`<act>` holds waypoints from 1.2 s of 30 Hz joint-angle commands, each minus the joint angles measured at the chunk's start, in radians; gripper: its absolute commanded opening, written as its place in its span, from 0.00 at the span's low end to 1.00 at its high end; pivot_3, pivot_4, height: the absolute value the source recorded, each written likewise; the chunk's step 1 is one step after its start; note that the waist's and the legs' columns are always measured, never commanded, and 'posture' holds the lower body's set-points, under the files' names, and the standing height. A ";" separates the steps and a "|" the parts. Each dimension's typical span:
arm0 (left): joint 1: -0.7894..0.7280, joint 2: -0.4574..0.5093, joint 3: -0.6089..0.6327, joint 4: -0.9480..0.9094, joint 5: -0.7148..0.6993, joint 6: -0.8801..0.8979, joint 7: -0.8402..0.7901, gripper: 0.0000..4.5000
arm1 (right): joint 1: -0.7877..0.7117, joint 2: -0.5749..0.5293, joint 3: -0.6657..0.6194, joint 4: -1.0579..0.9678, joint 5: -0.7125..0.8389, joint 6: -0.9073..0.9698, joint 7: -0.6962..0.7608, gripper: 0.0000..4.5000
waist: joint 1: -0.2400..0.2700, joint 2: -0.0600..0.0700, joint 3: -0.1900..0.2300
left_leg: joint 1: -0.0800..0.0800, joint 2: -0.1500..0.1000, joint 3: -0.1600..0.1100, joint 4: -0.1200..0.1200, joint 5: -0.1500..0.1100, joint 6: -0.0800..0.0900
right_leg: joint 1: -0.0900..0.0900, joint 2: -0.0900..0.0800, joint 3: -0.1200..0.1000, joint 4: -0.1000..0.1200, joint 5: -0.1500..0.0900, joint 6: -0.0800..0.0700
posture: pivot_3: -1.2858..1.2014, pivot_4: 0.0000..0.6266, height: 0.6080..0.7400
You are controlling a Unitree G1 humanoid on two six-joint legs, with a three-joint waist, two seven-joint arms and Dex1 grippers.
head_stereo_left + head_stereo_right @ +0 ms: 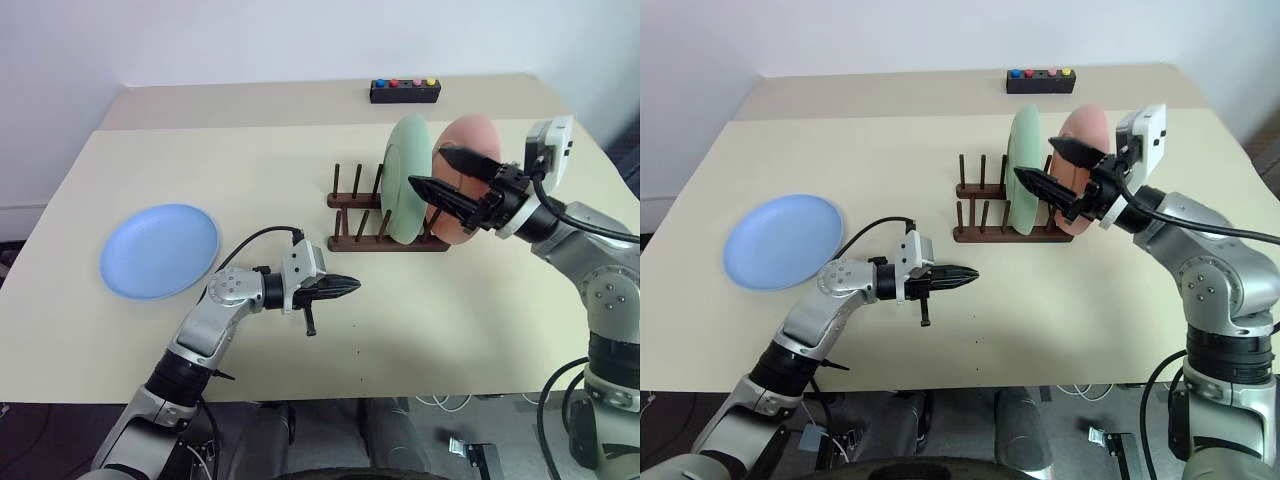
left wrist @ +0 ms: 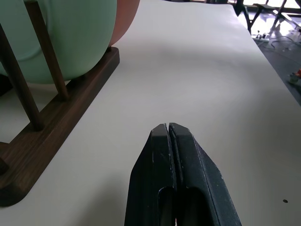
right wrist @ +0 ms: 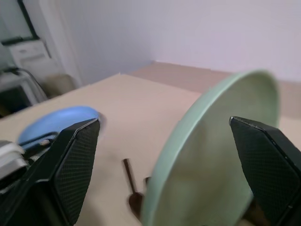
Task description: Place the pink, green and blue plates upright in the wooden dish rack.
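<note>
Closed left claw (image 2: 169, 136) over bare table (image 2: 197, 70) — wide-open right claw (image 1: 440, 172) beside racked green plate (image 3: 211, 155), pink plate (image 1: 470, 135) behind.

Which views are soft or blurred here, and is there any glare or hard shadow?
Right wrist view: green plate and blue plate both look soft, the wall washed out. Left wrist view: left gripper sharp, table evenly lit. Eye views: diffuse light, only faint shadows under the wooden dish rack, no glare.

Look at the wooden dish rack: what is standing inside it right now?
The green plate and the pink plate stand upright in the wooden dish rack. The open right gripper covers part of the pink plate, and the green plate hides its near edge.
</note>
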 commanded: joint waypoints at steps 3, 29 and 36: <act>-0.007 0.012 0.040 -0.044 -0.027 -0.001 0.003 0.00 | -0.054 -0.027 -0.005 -0.082 -0.022 -0.036 0.017 1.00 | 0.001 0.000 0.000 | 0.000 0.000 0.000 0.000 0.000 0.000 | 0.000 0.000 0.000 0.000 0.000 0.000 | 0.52 0.24 1.00; -0.018 0.336 0.664 0.027 -0.116 0.342 0.487 0.99 | -0.014 -0.049 0.396 -0.166 -0.559 -0.518 0.233 1.00 | -0.004 -0.006 0.004 | -0.001 0.001 0.000 -0.001 0.000 0.000 | -0.003 0.000 0.000 0.000 0.000 0.000 | 0.52 0.24 1.00; -0.031 0.419 0.715 0.140 -0.049 0.532 0.656 0.99 | 0.019 -0.007 0.419 -0.107 -0.592 -0.571 0.256 1.00 | -0.005 -0.008 0.004 | -0.001 0.001 0.000 -0.001 0.000 0.000 | -0.003 0.000 -0.001 0.001 0.000 0.000 | 0.52 0.24 1.00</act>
